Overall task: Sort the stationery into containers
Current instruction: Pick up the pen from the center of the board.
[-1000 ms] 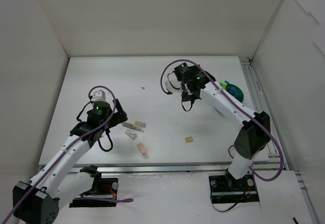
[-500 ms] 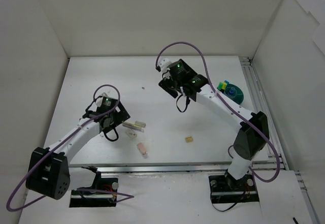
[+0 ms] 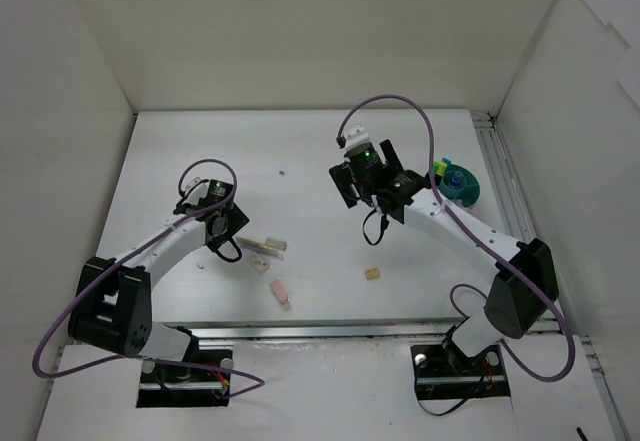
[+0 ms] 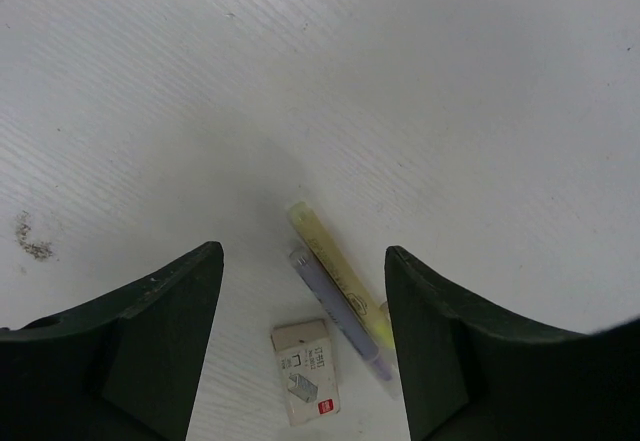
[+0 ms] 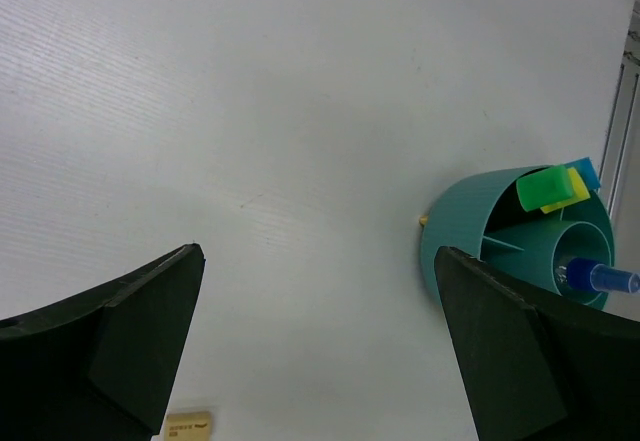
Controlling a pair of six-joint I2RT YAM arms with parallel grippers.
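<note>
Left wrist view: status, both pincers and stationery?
Left pincer open, empty, above two sticks and small box. Right pincer open, empty. Teal tub holds highlighters, pen. No obstruction seen.

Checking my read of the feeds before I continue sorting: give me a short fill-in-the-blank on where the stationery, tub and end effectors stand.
1. The left end effector and the right end effector are both ____, holding nothing.
2. In the top view, the teal tub stands to the ____ of the tan cube.
3. The pink eraser lies on the ____, not in the tub.
Missing words: open; right; table.
</note>
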